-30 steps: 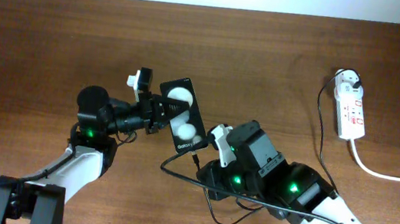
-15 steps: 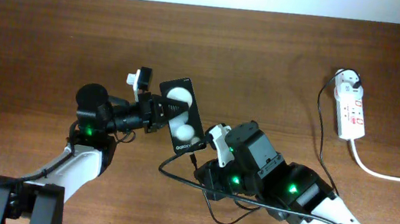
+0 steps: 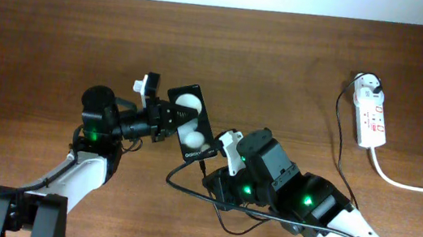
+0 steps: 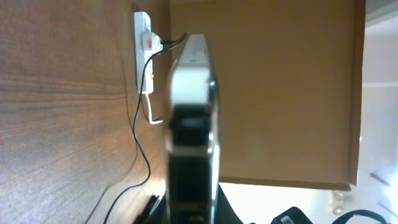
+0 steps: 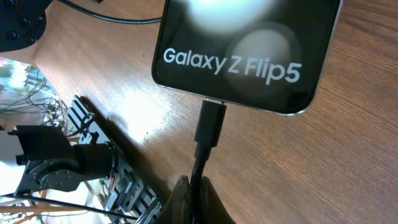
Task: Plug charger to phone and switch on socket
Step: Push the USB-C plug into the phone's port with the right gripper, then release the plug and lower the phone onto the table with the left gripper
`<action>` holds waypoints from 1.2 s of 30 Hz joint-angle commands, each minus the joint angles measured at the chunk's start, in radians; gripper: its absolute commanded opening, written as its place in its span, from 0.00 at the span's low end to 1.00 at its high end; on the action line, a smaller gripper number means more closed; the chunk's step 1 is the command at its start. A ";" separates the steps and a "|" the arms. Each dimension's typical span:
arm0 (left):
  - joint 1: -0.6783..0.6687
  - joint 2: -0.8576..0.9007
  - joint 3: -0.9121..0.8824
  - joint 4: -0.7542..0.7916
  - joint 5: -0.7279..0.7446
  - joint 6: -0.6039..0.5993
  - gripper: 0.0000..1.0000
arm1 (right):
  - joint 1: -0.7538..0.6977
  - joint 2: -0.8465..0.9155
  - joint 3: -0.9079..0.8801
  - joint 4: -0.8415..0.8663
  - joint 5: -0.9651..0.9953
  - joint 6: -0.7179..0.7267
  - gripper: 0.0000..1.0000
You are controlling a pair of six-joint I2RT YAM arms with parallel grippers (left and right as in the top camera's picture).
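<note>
The black phone (image 3: pixel 191 123) with two white reflections is held tilted off the table by my left gripper (image 3: pixel 169 119), which is shut on its front and back. In the left wrist view the phone (image 4: pixel 192 124) shows edge-on. My right gripper (image 5: pixel 198 194) is shut on the black charger cable just behind its plug tip (image 5: pixel 210 124). The tip sits at the port in the phone's (image 5: pixel 249 50) bottom edge. In the overhead view the tip (image 3: pixel 204 165) touches the phone's lower corner. The cable runs to the white adapter (image 3: pixel 368 86), plugged into the white socket strip (image 3: pixel 372 117) at far right.
The socket's thick white cord (image 3: pixel 407 185) runs off to the right edge. Slack black cable loops on the table under my right arm (image 3: pixel 231 219). The strip also shows in the left wrist view (image 4: pixel 145 56). The table's far edge lies along the top.
My right gripper has moved slightly left and up with the cable, bringing the plug tip against the phone's bottom edge. The left gripper has kept the phone almost still.
</note>
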 commanded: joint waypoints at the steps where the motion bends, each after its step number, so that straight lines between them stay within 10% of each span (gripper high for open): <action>1: -0.060 -0.004 -0.005 -0.002 0.235 0.122 0.00 | -0.010 0.003 0.020 0.098 0.133 -0.002 0.04; 10: -0.111 -0.004 -0.005 -0.002 0.329 0.153 0.00 | -0.011 0.003 0.021 0.279 0.200 -0.029 0.05; 19: -0.111 -0.004 -0.005 -0.002 0.117 0.293 0.00 | -0.011 -0.318 0.024 -0.157 0.263 -0.074 0.53; 23: -0.128 -0.004 0.014 -0.002 0.000 0.261 0.00 | -0.011 -0.555 0.024 -0.351 0.309 -0.074 0.99; 25: -0.180 -0.004 0.092 -0.024 -0.043 0.260 0.00 | -0.011 -0.560 0.024 -0.420 0.315 -0.074 0.99; 31: -0.312 -0.004 0.478 -0.990 -0.481 0.732 0.00 | -0.011 -0.560 0.022 -0.460 0.315 -0.074 0.99; 36: -0.294 0.109 0.485 -1.081 -0.640 0.780 0.00 | -0.011 -0.560 0.022 -0.460 0.315 -0.074 0.99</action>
